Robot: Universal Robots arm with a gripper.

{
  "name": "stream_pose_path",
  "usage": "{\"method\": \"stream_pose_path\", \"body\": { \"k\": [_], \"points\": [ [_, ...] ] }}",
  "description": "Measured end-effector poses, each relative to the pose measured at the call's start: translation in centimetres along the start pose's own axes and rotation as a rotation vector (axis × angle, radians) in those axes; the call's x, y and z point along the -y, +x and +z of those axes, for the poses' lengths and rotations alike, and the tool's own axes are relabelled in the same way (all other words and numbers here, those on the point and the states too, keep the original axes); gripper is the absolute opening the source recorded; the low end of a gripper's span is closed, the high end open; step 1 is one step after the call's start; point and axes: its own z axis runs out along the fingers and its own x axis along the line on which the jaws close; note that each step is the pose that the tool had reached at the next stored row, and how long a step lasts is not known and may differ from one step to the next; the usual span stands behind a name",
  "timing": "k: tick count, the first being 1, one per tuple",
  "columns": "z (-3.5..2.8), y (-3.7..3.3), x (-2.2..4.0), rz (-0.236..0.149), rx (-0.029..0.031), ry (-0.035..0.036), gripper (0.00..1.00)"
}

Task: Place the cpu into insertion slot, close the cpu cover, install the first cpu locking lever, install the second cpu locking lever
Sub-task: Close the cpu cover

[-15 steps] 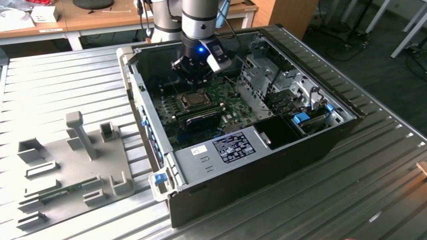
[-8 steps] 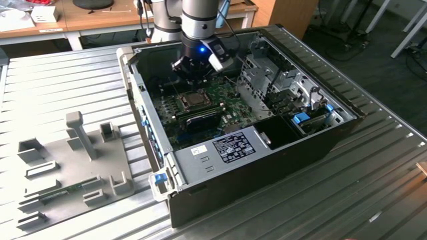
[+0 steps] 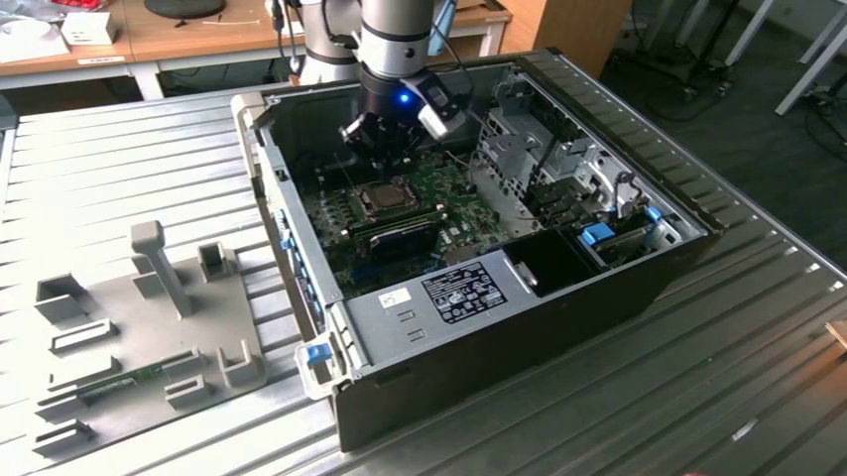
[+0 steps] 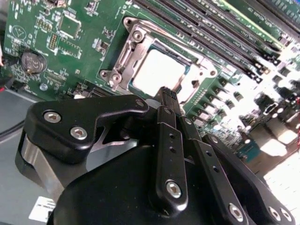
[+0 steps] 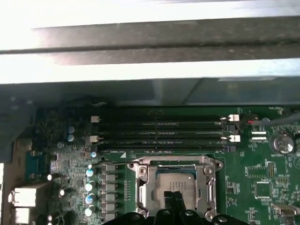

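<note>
cpu: small flat square [image 5: 177, 183], top face up, seated in the insertion slot [image 4: 115, 77]; being square it has no long axis, and its edges run parallel to the long black memory slots [image 5: 159, 133].
cpu cover: silvery frame [image 5: 146, 187] lying flat around the chip, which shows through its cut-out middle; i cannot tell how the locking levers sit.
surroundings: green board [image 5: 262, 173] all round the socket, memory slots just beside one edge, a coin battery [image 4: 32, 62] further off.
in the way: the walls of the open computer case [image 3: 530, 327] rise round the board; the case lies on the ribbed desk [image 3: 133, 159], with a grey fixture plate [image 3: 146, 327] well apart at the exterior view's left.
my arm: it [image 3: 395, 40] reaches down into the case, wrist above the socket.
my tool: fingers pressed together with nothing between them [image 4: 167, 95], tips just over the edge of the cover.
</note>
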Motion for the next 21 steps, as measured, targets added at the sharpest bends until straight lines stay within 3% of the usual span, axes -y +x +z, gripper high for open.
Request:
{"method": "stream_pose_path", "body": {
  "k": [2,6,7,10,21],
  "points": [
    [0.01,0.0,0.0,-0.016,-0.0013,0.0086,0.1],
    [0.01,0.0,0.01,-0.029,-0.0031,0.0422,0.1],
    [0.02,0.0,0.01,-0.031,-0.003,0.046,0.1],
    [0.12,0.0,0.01,-0.039,-0.0035,0.0494,0.1],
    [0.36,0.01,-0.06,-0.043,-0.0036,0.0495,0.1]
  ]
}}
